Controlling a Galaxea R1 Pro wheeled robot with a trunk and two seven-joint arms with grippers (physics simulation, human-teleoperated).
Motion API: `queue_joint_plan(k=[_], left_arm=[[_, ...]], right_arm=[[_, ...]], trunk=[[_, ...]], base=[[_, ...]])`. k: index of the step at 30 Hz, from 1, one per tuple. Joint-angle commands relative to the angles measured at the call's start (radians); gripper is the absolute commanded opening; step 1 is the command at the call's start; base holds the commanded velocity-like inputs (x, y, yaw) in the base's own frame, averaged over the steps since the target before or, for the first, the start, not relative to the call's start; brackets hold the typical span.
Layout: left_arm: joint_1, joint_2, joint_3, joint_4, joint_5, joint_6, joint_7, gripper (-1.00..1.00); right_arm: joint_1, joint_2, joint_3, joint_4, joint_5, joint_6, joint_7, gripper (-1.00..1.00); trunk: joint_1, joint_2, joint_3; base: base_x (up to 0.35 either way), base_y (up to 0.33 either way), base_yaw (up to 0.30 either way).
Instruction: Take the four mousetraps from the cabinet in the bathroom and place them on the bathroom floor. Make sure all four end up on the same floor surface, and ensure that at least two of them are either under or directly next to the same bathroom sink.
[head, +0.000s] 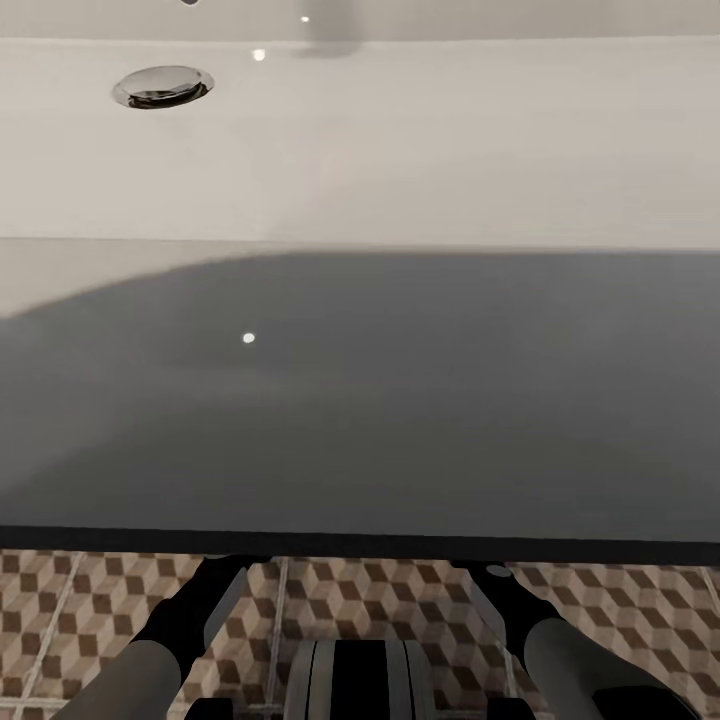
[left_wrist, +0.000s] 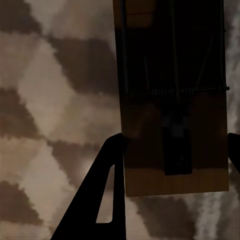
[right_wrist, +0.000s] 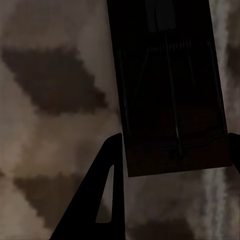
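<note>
Both arms reach under the white sink (head: 400, 150), the left gripper (left_wrist: 172, 150) and right gripper (right_wrist: 172, 150) each holding a mousetrap (left_wrist: 175, 100) close over the tiled floor (head: 400, 600), apparently to set two traps beneath the basin.

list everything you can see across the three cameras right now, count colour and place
bathroom sink: one, white basin with its near front in dark shadow, directly ahead of the robot in the head view
drain: one, shiny chrome, in the basin toward the far left
bathroom floor: one, tiles in a brown, beige and white cube pattern, below the sink's front edge and behind both traps in the wrist views
mousetraps: two, dark brown with tan wood edges, one between the left gripper's fingers, one between the right gripper's fingers
left gripper: one, black, fingers either side of its trap
right gripper: one, black, fingers either side of its trap
arms: two, black and grey, reaching under the sink, left and right
</note>
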Motion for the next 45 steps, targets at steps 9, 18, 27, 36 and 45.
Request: queue_joint_plan(k=[9, 18, 27, 36, 45], left_arm=[[0.0, 0.001, -0.007, -0.002, 0.01, 0.005, 0.011, -1.0], [0.0, 0.001, -0.007, -0.002, 0.01, 0.005, 0.011, -1.0], [0.0, 0.001, -0.007, -0.002, 0.009, 0.005, 0.011, -1.0], [0.0, 0.001, -0.007, -0.002, 0.009, 0.005, 0.011, -1.0], [0.0, 0.001, -0.007, -0.002, 0.009, 0.005, 0.011, -1.0]], right_arm=[[0.0, 0.0, 0.006, 0.003, -0.015, -0.004, -0.003, -1.0], [0.001, 0.0, 0.006, 0.003, -0.015, -0.004, -0.003, -1.0], [0.0, 0.0, 0.006, 0.003, -0.015, -0.004, -0.003, -1.0], [0.0, 0.0, 0.006, 0.003, -0.015, -0.004, -0.003, -1.0], [0.0, 0.0, 0.006, 0.003, -0.015, -0.004, -0.003, -1.0]], trunk=[[0.0, 0.0, -0.001], [0.0, 0.0, -0.001], [0.0, 0.0, -0.001], [0.0, 0.0, -0.001], [0.0, 0.0, -0.001]], base=[[-0.033, 0.0, 0.0], [-0.005, 0.0, 0.0], [0.0, 0.0, 0.0], [0.0, 0.0, 0.0], [0.0, 0.0, 0.0]])
